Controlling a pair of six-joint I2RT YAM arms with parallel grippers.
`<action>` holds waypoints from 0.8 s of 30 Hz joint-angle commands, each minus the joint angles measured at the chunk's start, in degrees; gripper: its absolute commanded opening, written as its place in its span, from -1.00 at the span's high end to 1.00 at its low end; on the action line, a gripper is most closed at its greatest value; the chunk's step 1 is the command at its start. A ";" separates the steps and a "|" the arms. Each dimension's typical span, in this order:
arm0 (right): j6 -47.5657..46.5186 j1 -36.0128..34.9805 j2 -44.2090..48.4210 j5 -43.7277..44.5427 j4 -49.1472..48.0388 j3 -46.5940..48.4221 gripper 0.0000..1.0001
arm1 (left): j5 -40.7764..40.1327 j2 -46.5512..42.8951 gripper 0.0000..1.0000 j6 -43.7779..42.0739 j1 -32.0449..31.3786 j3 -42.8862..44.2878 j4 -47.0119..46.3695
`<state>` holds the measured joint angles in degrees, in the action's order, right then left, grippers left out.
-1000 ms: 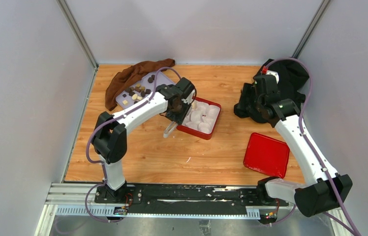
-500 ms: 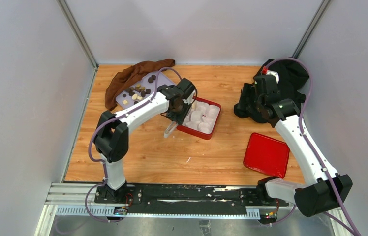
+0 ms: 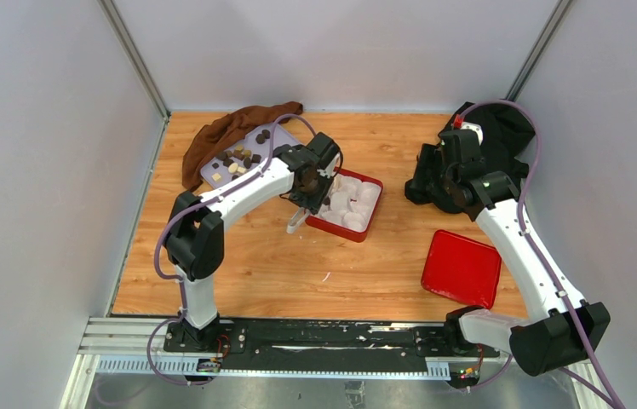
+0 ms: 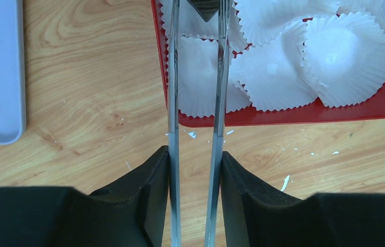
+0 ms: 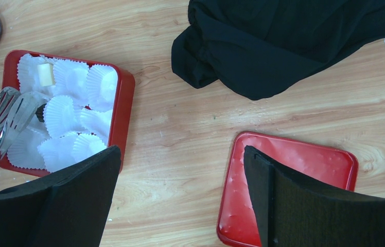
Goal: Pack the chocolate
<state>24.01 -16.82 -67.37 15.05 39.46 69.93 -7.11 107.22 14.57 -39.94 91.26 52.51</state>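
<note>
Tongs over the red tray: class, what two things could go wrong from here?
1. The dark chocolate sits only at the tips of the tongs held by the left claw; it may slip and miss its cup.
2. The paper cups overlap loosely in the red tray; the tong tips could crumple or drag one.

Bright, even light is cast from above; shadows are rendered soft. Mild glare is seen on the red tray (image 5: 309, 157).

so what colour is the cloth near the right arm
The cloth is black, clearest in the right wrist view.
</note>
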 commanded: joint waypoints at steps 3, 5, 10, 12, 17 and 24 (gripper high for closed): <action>-0.52 0.43 0.93 1.46 1.32 -0.39 -0.86 | -1.89 -6.09 0.25 1.15 -0.38 2.93 -0.32; -0.43 0.39 0.87 1.37 1.34 -0.49 -0.86 | -4.19 -7.82 0.28 1.06 -0.25 3.36 0.94; -0.32 0.41 0.61 0.95 1.22 -0.74 -0.86 | -6.82 -12.73 0.43 3.30 4.38 -0.18 2.19; -0.37 0.39 0.50 0.76 1.08 -0.91 -0.85 | -6.49 -14.60 0.47 5.18 8.49 -3.23 2.04; -0.34 0.38 0.34 0.20 0.65 -1.28 -0.86 | -5.02 -18.57 0.42 7.26 19.23 -11.54 1.36; -0.63 0.38 -0.12 -0.28 0.49 -0.81 -0.86 | -7.49 -20.22 0.41 10.31 24.61 -20.19 0.26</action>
<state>23.99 -16.82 -67.37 14.94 39.44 69.47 -12.91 89.41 22.09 -16.40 74.11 53.30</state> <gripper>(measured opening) 0.928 0.338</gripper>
